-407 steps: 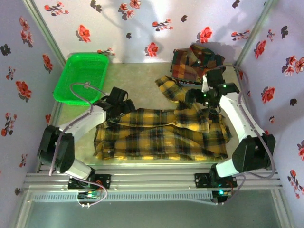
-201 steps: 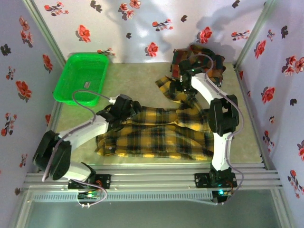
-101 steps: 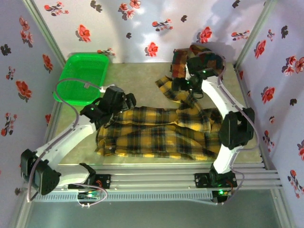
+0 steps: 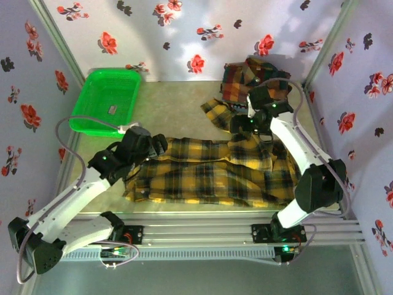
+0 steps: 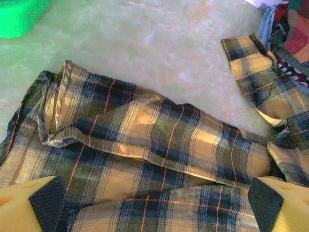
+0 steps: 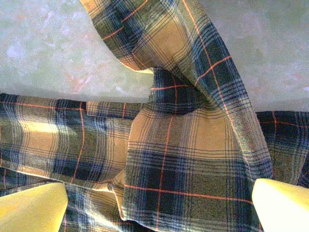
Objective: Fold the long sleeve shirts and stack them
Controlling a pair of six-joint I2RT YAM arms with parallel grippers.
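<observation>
A mustard-yellow and black check long sleeve shirt lies spread across the middle of the table, one sleeve trailing toward the back. More long sleeve shirts in red, orange and dark green check are heaped at the back right. My left gripper hovers open over the yellow shirt's upper left edge, nothing between its yellow fingers. Below the left gripper lies folded cloth. My right gripper stands open above the shirt's upper right part, near the sleeve's root. Under the right gripper is bunched plaid.
A green plastic basket sits at the back left, and its corner shows in the left wrist view. Floral walls close in on three sides. Bare pale tabletop lies between basket and shirts. A metal rail runs along the near edge.
The left gripper has opened wider and risen over the shirt's edge. The right gripper is about where it was, near the sleeve's root.
</observation>
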